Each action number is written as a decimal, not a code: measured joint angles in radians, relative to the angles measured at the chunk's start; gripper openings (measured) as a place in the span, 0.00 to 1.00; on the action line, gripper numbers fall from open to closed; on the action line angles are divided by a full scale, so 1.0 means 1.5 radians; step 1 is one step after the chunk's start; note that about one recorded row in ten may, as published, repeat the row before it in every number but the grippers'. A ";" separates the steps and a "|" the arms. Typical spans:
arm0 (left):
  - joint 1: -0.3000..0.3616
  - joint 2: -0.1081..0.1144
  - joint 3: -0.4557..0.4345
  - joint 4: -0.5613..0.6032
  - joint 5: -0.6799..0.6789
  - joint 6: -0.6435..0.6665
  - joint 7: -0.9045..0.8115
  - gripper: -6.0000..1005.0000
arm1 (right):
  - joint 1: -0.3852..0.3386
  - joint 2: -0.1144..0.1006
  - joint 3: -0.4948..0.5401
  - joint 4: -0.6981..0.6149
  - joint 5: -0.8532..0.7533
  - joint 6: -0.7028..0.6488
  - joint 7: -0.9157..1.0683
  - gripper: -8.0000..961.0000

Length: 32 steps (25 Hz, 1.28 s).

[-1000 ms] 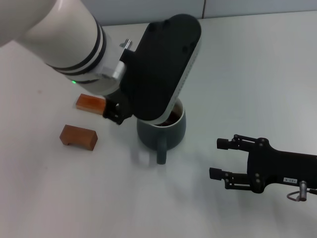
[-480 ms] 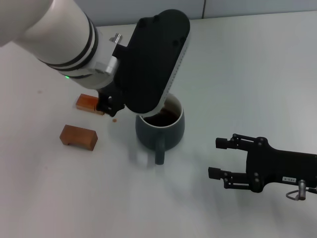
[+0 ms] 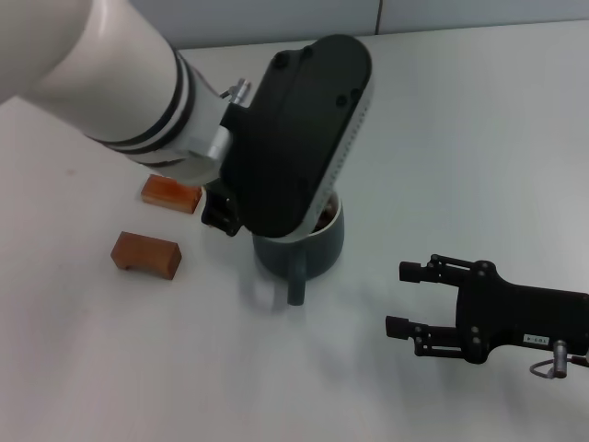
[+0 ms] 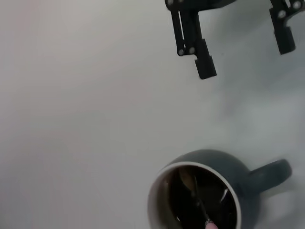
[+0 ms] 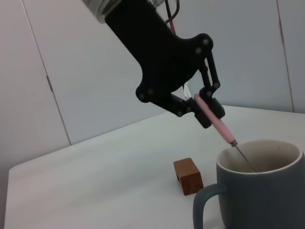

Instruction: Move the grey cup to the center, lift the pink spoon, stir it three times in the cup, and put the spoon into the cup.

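We see the grey cup (image 3: 302,247), a stout glazed mug with a white inner rim and dark liquid, standing on the smooth white tabletop (image 3: 460,138) near the middle, its handle pointing toward 6 o'clock in the head view. The left gripper (image 5: 202,107) hangs over it, clenched on the pale pink handle of the pink spoon (image 5: 217,122); the spoon slants down, its thin metal neck dipping inside the rim. At the cup's 4 o'clock, apart from it, rests the right gripper (image 3: 398,297), its black fingers spread and empty. Two brown wooden blocks (image 3: 145,254) lie at the cup's 9 o'clock.
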 joint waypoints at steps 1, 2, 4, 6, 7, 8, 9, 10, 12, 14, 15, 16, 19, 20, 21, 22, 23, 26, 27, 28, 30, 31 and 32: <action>0.011 0.001 -0.004 0.005 -0.002 0.001 0.001 0.14 | 0.001 0.000 0.000 0.000 0.000 0.000 0.000 0.82; 0.013 0.002 -0.007 0.005 -0.002 0.005 -0.001 0.14 | 0.002 0.000 0.000 0.000 0.000 0.000 0.000 0.82; 0.015 0.002 -0.013 0.001 -0.002 0.013 -0.008 0.14 | 0.003 0.000 0.000 0.000 0.000 0.000 0.000 0.82; 0.017 0.001 -0.018 0.000 -0.002 0.015 -0.019 0.14 | 0.005 0.000 0.000 0.000 0.000 0.000 0.001 0.82; 0.018 0.001 -0.019 0.001 -0.002 0.014 -0.021 0.14 | 0.006 0.000 0.000 0.000 0.000 0.000 0.001 0.82; 0.021 0.002 -0.022 0.004 -0.002 0.013 -0.023 0.14 | 0.007 0.000 0.000 0.000 0.000 0.000 0.001 0.82; 0.021 0.002 -0.022 0.004 -0.002 0.013 -0.023 0.14 | 0.008 -0.001 0.000 0.000 0.000 0.000 0.001 0.82; 0.021 0.002 -0.022 0.004 -0.002 0.013 -0.023 0.14 | 0.009 -0.001 0.000 0.000 0.000 0.000 0.001 0.82; 0.039 0.001 -0.034 0.019 -0.012 -0.004 -0.023 0.14 | 0.011 -0.001 0.000 0.000 0.000 0.000 0.002 0.82; 0.052 0.002 -0.043 0.025 -0.028 -0.024 -0.023 0.14 | 0.011 -0.001 0.000 0.000 0.000 0.000 0.002 0.82; 0.052 0.002 -0.043 0.025 -0.028 -0.024 -0.023 0.15 | 0.011 -0.001 0.000 0.000 0.000 0.001 0.002 0.82; 0.063 0.002 -0.055 0.026 -0.045 -0.043 -0.023 0.17 | 0.012 -0.001 0.000 0.000 0.000 0.001 0.002 0.82; 0.078 0.003 -0.089 0.026 -0.088 -0.062 -0.019 0.22 | 0.012 -0.001 0.000 0.000 0.000 0.001 0.003 0.82; 0.078 0.003 -0.089 0.026 -0.088 -0.062 -0.019 0.27 | 0.012 -0.001 0.000 0.000 0.000 0.001 0.003 0.82; 0.078 0.003 -0.089 0.026 -0.088 -0.062 -0.019 0.31 | 0.012 -0.001 0.000 0.000 0.000 0.001 0.003 0.82; 0.096 0.005 -0.157 0.024 -0.184 -0.073 0.009 0.35 | 0.012 -0.001 0.000 0.000 0.000 0.001 0.003 0.82; 0.103 0.005 -0.185 0.024 -0.217 -0.075 0.022 0.39 | 0.012 -0.001 0.000 0.000 0.000 0.001 0.003 0.82; 0.137 0.005 -0.284 0.020 -0.344 -0.079 0.074 0.48 | 0.012 -0.001 0.000 -0.001 0.002 0.001 0.003 0.82; 0.147 0.005 -0.312 0.017 -0.387 -0.081 0.090 0.51 | 0.012 -0.001 0.000 -0.001 0.003 0.001 0.003 0.82; 0.167 0.005 -0.355 0.009 -0.444 -0.083 0.119 0.53 | 0.012 -0.001 0.000 -0.002 0.004 0.001 0.002 0.82; 0.200 0.006 -0.430 -0.019 -0.544 -0.081 0.167 0.58 | 0.012 -0.001 0.000 -0.003 0.004 0.001 0.001 0.82; 0.216 0.007 -0.464 -0.041 -0.582 -0.078 0.186 0.60 | 0.012 -0.001 0.000 -0.003 0.004 0.001 0.001 0.82; 0.227 0.008 -0.488 -0.059 -0.612 -0.075 0.202 0.63 | 0.012 -0.001 0.001 -0.004 0.004 0.001 0.001 0.82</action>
